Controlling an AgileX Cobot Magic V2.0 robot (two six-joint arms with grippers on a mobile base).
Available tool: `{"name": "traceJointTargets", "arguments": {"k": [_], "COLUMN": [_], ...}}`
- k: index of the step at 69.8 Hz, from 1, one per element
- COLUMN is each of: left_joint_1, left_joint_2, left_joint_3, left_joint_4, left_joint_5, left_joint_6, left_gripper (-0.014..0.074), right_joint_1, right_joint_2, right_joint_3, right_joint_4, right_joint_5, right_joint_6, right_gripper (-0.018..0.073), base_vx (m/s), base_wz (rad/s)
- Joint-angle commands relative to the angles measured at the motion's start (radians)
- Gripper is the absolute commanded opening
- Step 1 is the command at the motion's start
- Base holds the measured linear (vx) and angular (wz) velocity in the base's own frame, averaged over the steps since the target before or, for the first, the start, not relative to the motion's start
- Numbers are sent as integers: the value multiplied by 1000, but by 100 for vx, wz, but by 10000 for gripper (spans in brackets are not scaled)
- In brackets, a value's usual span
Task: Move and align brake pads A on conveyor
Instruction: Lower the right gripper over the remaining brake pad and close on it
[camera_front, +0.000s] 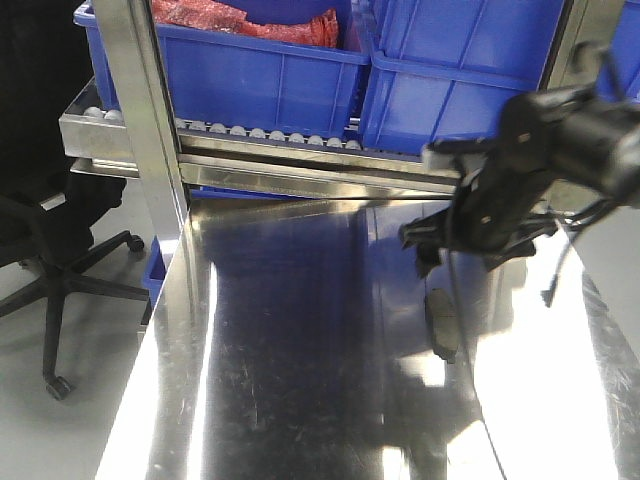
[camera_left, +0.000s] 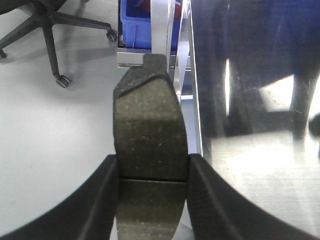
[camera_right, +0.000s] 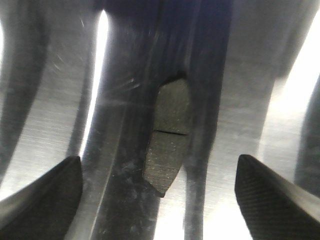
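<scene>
My left gripper (camera_left: 152, 187) is shut on a brake pad A (camera_left: 149, 135), a dark grey oblong pad with a groove across its middle, held over the floor beside the steel table's left edge. A second brake pad A (camera_right: 167, 135) lies flat on the shiny steel table; it also shows in the front view (camera_front: 442, 322). My right gripper (camera_right: 157, 192) hangs above that pad with its jaws wide open and empty; its arm shows in the front view (camera_front: 480, 215). The conveyor is behind the table.
The steel table (camera_front: 300, 360) fills the middle. Blue bins (camera_front: 270, 70) sit on a roller conveyor behind it. A steel post (camera_front: 150, 130) stands at the table's back left. A black office chair (camera_front: 50, 230) is on the floor to the left.
</scene>
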Motion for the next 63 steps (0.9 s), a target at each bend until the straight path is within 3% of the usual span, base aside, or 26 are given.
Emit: {"name": "traceJointTargets", "arguments": {"k": [1,15,63], "left_joint_1": [1,1,1], "left_joint_2": [-5,-5,-5], "left_joint_3": [-30,-30,-30], "left_joint_4": [14,14,14], "left_joint_5": [-60,-60,-60], "left_joint_6": [-1,-1,-1], "left_gripper": [-6,-6,-6], "right_joint_1": [2,2,-39], "right_joint_2": [1,61,160], "right_joint_3": [-41,-41,-41], "right_joint_4": [-37,-92,-49], "right_joint_5": [24,22,-102], "right_joint_6": [21,69,96], "right_gripper": [589,589,589], "base_vx": [0,0,0], "base_wz": [0,0,0]}}
